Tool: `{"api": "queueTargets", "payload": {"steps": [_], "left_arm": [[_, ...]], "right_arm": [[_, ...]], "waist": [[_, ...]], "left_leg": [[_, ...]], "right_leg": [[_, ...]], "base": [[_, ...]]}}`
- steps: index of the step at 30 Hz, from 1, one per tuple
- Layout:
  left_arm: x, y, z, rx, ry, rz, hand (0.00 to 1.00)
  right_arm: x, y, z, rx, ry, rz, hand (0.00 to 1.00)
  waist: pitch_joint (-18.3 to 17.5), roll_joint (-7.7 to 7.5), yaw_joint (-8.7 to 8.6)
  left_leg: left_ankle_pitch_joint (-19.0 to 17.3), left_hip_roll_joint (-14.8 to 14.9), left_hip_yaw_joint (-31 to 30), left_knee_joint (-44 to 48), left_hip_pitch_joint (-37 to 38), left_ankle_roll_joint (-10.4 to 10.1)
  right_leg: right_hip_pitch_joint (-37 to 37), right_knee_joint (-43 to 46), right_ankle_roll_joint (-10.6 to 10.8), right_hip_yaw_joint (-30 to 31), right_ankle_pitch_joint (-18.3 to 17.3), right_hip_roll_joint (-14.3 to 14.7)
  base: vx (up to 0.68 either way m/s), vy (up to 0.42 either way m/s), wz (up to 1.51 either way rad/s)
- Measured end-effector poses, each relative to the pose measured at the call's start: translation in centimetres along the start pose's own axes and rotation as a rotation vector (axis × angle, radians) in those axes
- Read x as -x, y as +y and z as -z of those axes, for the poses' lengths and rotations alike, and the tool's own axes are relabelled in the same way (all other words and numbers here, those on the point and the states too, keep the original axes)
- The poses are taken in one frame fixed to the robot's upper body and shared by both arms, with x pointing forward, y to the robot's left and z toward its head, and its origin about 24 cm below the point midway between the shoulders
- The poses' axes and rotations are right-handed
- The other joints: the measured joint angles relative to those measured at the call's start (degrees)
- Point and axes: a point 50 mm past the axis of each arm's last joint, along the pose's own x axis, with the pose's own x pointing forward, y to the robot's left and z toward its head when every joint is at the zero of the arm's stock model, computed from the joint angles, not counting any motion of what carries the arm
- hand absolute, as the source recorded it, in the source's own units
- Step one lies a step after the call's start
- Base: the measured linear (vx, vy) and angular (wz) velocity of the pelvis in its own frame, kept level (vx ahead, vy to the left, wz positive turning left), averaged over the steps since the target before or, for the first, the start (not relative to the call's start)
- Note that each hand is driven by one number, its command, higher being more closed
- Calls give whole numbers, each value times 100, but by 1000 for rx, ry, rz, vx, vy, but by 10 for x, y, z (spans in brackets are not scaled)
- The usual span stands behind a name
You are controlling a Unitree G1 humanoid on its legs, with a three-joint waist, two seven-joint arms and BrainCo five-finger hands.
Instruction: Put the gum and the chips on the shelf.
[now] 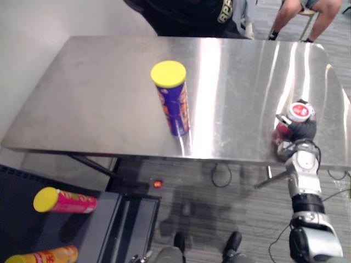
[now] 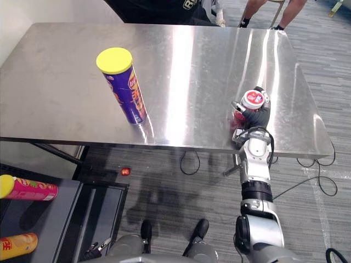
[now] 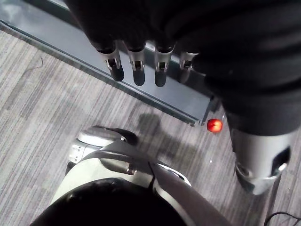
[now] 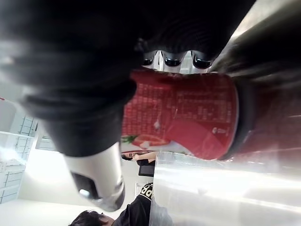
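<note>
Gripping gum canister [image 2: 255, 99] in curled right hand [image 2: 261, 116] — upright, likely ready for shelving; nothing in straight-fingered left hand [image 3: 138, 68].

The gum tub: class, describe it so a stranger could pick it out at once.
On the steel table, look near its front right edge. The gum tub is short and red with a white-rimmed lid, held in the right hand, unlike the tall blue yellow-lidded chips can mid-table.

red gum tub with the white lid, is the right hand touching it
Touching. In the right wrist view the fingers of the right hand curl round the red gum tub with the white lid, no gap.
</note>
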Motion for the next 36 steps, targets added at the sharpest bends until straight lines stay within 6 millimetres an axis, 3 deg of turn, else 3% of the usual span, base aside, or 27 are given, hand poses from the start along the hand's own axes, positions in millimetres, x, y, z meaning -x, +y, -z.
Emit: {"api": "queueTargets", "payload": {"steps": [11,12,17,19,22,33,36], "left_arm": [[-1,-1,-5,7,-20,-3,0],[-1,0,-6,13,-24,-7,0],[-1,0,-5,43,-23,-16,0],[0,1,-4,68,-22,-29,0],[0,3,-2,53,-16,-33,0],[1,7,1,41,-3,-38,0],[1,6,2,39,0,-37,0]], "right_arm": [[5,34,-15,-3,-69,-141,100],[15,41,-27,-26,-132,-189,100],[29,45,-35,-31,-181,-243,100],[53,49,-63,-66,-321,-334,100],[71,57,-81,-88,-429,-440,100],[99,53,-47,-134,-268,-518,100],[107,54,-40,-152,-232,-542,100]], "waist": [[41,-26,133],[89,-54,133],[100,-73,127],[101,-74,124],[92,-89,93],[-46,-197,-42],[-78,-180,-54]], "left_leg": [[-17,-49,-5,12,13,27],[-40,-47,-3,64,41,51],[-64,-36,62,63,117,69],[-92,-2,142,63,184,70],[-145,51,206,74,350,69],[-145,74,266,73,500,67],[-145,113,275,154,523,67]], "right_leg": [[6,22,27,27,18,-94],[69,27,29,34,19,-105],[107,26,29,97,19,-93],[136,12,29,155,19,-55],[273,-11,29,235,18,-1],[391,-40,28,292,18,38],[275,331,-53,307,-77,1]], "base": [[0,1,0],[0,0,0],[-19,-10,-6],[-16,-23,-16],[-17,-29,-17],[-21,-11,-4],[-29,11,-2]]}}
